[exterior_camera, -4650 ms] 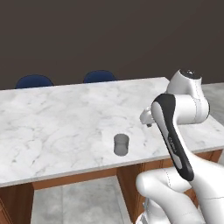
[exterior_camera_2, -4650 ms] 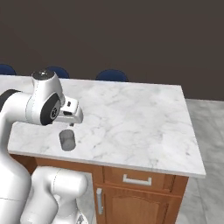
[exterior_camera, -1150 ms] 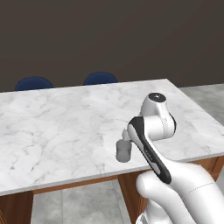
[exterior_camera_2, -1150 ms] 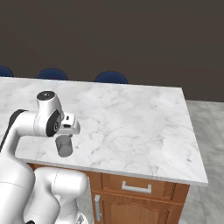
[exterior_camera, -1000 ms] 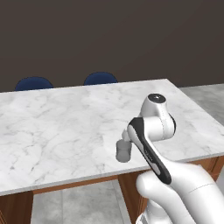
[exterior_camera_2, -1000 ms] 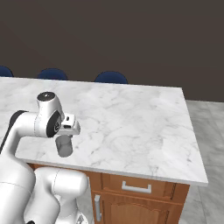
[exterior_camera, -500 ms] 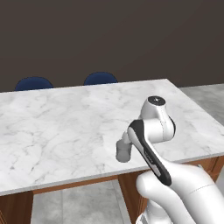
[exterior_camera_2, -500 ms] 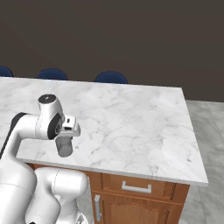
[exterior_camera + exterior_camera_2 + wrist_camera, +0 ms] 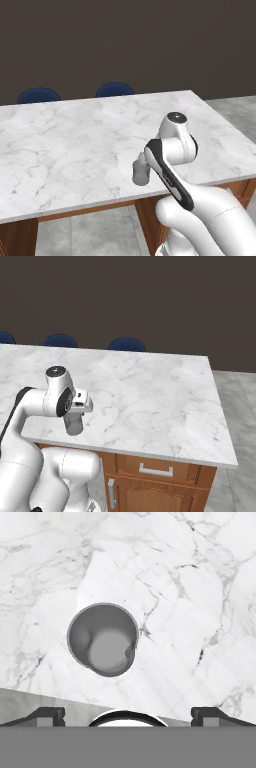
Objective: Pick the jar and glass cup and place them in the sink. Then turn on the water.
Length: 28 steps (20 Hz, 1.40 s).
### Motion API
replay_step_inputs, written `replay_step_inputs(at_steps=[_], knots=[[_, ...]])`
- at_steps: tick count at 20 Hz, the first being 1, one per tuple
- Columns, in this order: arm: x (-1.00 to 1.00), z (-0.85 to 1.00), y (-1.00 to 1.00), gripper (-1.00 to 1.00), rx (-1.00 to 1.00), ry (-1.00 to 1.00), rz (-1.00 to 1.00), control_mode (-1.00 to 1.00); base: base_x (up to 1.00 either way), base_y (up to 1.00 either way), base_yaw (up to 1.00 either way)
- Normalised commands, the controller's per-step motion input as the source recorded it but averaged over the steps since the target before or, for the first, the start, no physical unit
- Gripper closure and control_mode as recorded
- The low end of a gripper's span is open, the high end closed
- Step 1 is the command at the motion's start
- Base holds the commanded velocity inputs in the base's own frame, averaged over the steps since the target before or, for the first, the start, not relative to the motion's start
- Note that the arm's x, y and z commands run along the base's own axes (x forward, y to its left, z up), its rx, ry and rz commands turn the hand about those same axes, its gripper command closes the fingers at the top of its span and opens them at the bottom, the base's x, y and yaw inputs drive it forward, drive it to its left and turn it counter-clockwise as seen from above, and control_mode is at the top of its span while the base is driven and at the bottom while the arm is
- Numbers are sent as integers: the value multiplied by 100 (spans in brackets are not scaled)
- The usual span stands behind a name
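Observation:
The glass cup is a plain grey tumbler standing upright on the white marble counter, close to its front edge. In the hand view I look straight down into it. My gripper hangs just above it, open, with one dark fingertip on each side and nothing between them. In the left base view the glass cup stands just under my gripper. The right base view has the glass cup below my gripper. The jar, the sink and the water are out of view.
The marble counter stretches far to the left and back. Its front edge runs just below the cup, above wooden cabinet fronts. Blue chair backs stand behind the far edge.
Since the earliest frames my arm has swung down from the right and settled over the cup. In the last second the hand has sunk slightly closer to it; the jaws stayed open.

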Motion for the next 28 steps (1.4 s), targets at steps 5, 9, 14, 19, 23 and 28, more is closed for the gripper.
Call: replay_step_inputs(at_steps=[5, 9, 14, 19, 23, 28], knots=[[17, -3, 0, -100, 0, 2, 0, -100, 0, 0, 0], [11, -6, 0, -100, 0, 5, 0, -100, 0, 0, 0], [11, -7, 0, -100, 0, 8, 0, -100, 0, 0, 0], [11, -4, 0, -100, 0, 10, 0, -100, 0, 0, 0], [12, -4, 0, -100, 0, 9, 0, -100, 0, 0, 0], [5, -7, 0, -100, 0, 5, 0, -100, 0, 0, 0]])
